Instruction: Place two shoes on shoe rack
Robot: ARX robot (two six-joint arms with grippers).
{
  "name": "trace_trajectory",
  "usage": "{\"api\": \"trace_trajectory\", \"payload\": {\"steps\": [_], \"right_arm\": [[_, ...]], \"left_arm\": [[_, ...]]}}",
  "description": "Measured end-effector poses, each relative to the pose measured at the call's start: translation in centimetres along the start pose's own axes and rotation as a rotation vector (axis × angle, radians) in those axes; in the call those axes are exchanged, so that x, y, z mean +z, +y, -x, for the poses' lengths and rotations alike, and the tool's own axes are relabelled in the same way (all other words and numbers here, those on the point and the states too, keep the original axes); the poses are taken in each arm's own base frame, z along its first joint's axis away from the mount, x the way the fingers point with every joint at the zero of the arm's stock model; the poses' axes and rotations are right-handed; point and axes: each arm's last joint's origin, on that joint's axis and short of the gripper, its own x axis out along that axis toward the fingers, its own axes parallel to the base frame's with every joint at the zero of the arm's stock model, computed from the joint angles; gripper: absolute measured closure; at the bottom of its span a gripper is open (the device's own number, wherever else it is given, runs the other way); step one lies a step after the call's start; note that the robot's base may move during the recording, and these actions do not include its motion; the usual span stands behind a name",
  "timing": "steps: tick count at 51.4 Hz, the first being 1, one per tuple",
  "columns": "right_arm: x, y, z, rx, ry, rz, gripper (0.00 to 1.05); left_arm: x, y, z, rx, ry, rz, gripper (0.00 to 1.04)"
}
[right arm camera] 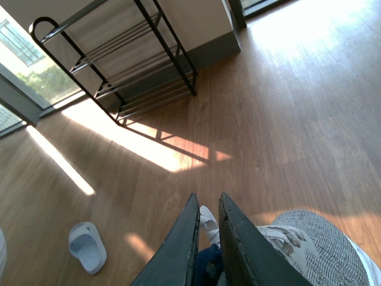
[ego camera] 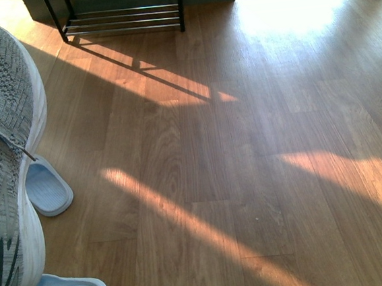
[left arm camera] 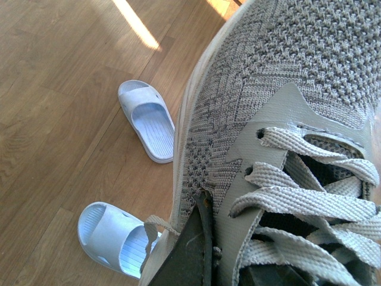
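Left tool [left arm camera: 229,262]: closed on shoe A [left arm camera: 286,77], with one dark finger outside the knit side wall and the other in the lace opening. In the front view, shoe A fills the 9 o'clock edge and is held above the floor [ego camera: 248,178], its white sole rim facing the open side.

Two pale blue slippers [ego camera: 46,187] lie on the floor at 8 and 7 o'clock, both partly hidden behind shoe A.

Right tool [right arm camera: 208,201]: jaws nearly together, clamped on the navy collar of shoe B [right arm camera: 321,250].

The shoe rack [ego camera: 125,19] stands at 11 o'clock against the far wall, well apart from both shoes. From 12 through 5 o'clock the floor is open planking crossed by sun bands.
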Motion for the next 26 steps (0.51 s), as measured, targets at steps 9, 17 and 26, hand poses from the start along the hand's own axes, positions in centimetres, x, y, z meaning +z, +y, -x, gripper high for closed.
{"api": "trace_trajectory", "payload": {"steps": [9, 17, 26], "right_arm": [[0.0, 0.0, 0.0, 0.0, 0.0, 0.0, 0.95], [-0.01, 0.03, -0.01, 0.005, 0.001, 0.0, 0.95], [0.0, 0.05, 0.0, 0.006, 0.001, 0.001, 0.95]], "left_arm": [[0.0, -0.01, 0.01, 0.0, 0.0, -0.001, 1.03], [0.0, 0.04, 0.0, 0.007, -0.003, -0.001, 1.03], [-0.01, 0.03, 0.0, 0.004, -0.002, -0.001, 1.03]]}}
